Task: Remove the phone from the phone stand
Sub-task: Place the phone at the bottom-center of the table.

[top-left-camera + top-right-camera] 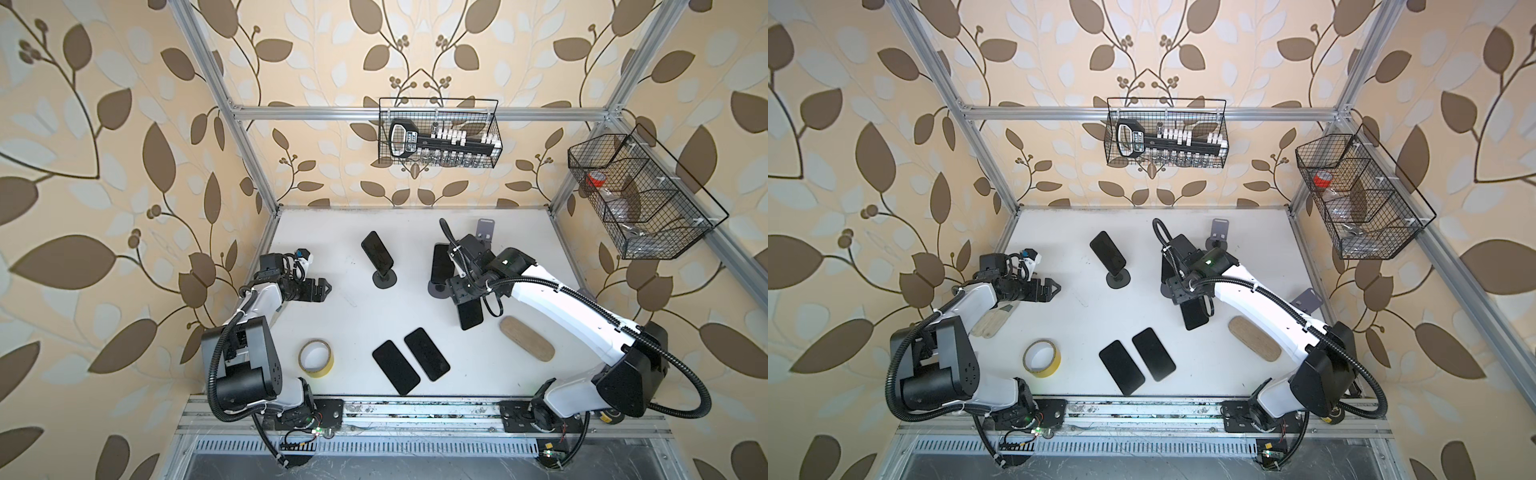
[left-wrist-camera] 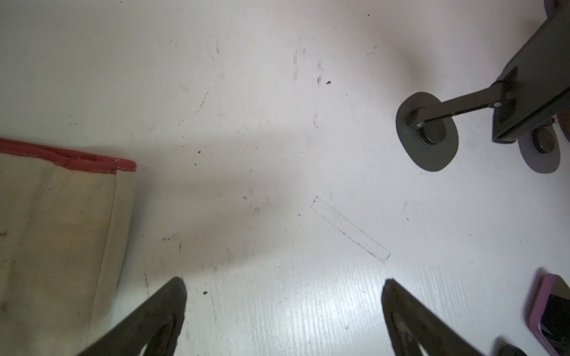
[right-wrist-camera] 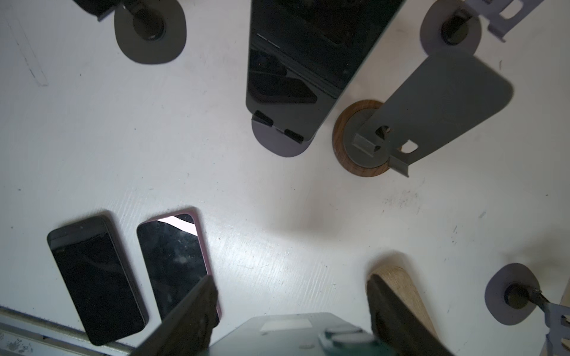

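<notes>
A phone (image 1: 471,318) is clamped by the right gripper (image 3: 291,280), right of centre, just near of a stand (image 1: 436,289) bearing another phone (image 1: 440,262). The fingers of the left gripper (image 2: 283,281) are spread apart at the left.

The white table (image 1: 357,316) bears a yellow tape roll (image 1: 316,358). Right of the roll, flat and side by side, lie the nearer phone (image 1: 395,372) and the farther phone (image 1: 427,354), with a wooden oval (image 1: 527,338) to the right of them. Behind the roll stands a phone stand (image 1: 384,279). Left of the roll lies a glove (image 1: 990,322).
</notes>
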Robot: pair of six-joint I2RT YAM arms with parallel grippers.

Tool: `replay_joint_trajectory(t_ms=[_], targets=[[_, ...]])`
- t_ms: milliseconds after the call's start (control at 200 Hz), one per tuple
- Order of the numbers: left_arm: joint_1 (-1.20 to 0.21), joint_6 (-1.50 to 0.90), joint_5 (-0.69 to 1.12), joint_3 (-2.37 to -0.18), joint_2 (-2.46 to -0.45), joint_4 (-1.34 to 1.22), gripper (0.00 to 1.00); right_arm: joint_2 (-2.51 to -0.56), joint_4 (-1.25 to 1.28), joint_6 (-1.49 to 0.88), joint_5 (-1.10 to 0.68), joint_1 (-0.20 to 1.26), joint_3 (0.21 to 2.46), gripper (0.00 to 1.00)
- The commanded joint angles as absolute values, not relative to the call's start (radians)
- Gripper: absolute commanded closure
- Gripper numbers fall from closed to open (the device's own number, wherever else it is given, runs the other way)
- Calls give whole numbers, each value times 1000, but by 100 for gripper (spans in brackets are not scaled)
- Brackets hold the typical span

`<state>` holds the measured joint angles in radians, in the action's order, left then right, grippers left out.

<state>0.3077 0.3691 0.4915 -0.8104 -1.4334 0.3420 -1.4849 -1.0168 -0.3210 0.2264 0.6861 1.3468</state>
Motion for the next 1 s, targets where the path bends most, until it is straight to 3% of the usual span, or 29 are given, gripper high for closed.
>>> replay_joint_trajectory(t_ms=[0, 300, 1000], targets=[[308, 397, 527, -850, -1434, 368, 1, -1521, -1022, -322, 195, 718, 1310, 41], [308, 399, 525, -851, -1434, 370, 1, -1633, -965, -343, 169, 826, 1248, 42], [309, 399, 523, -858, -1461, 381, 1, -1772, -826, -360, 144, 820, 1157, 42]])
